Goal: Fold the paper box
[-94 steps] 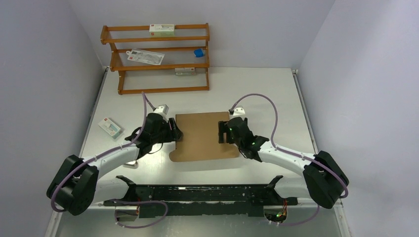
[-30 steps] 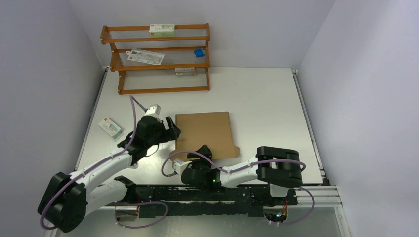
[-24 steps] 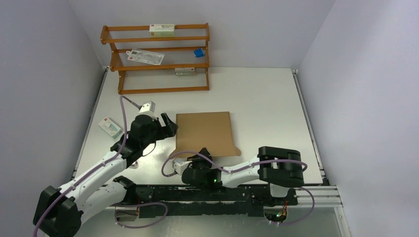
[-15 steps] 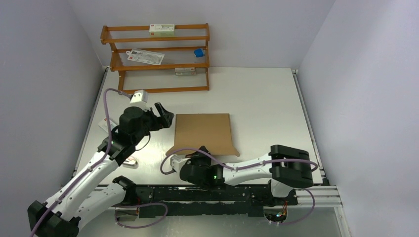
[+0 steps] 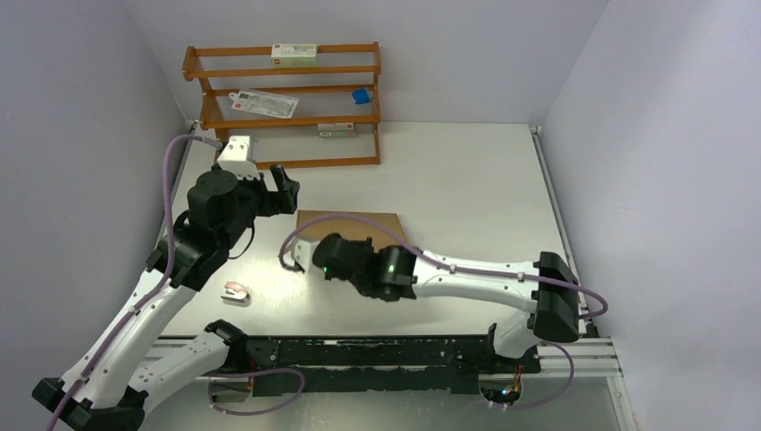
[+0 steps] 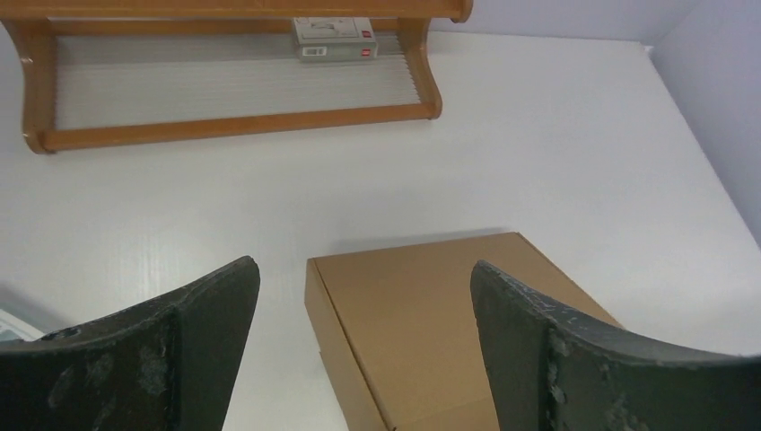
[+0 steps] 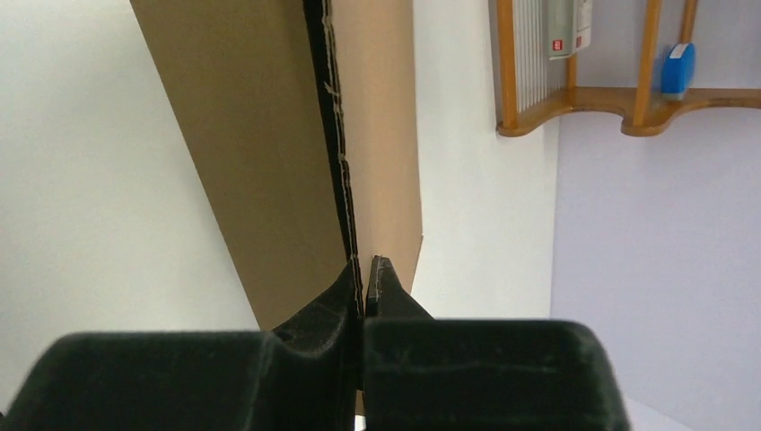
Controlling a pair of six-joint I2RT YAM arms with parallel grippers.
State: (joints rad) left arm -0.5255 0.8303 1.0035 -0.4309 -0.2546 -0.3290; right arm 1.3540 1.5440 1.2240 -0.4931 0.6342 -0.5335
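Observation:
The paper box is a brown cardboard box in the middle of the table, tipped up with its near edge raised. My right gripper reaches across from the right and is shut on that near edge. In the right wrist view the jaws pinch the cardboard's corrugated edge, and the box stretches away from them. My left gripper hangs open above the table, left of the box and apart from it. In the left wrist view the box lies below and between the wide-open fingers.
An orange-brown wooden rack stands at the back left with small white cartons on its shelves; its lowest shelf shows in the left wrist view. A small white object lies near the front left. Grey walls close in both sides.
My right gripper has shut on the box's near edge and lifted it, tilting the box. My left arm has risen and drawn back to the left, away from the box, still open.

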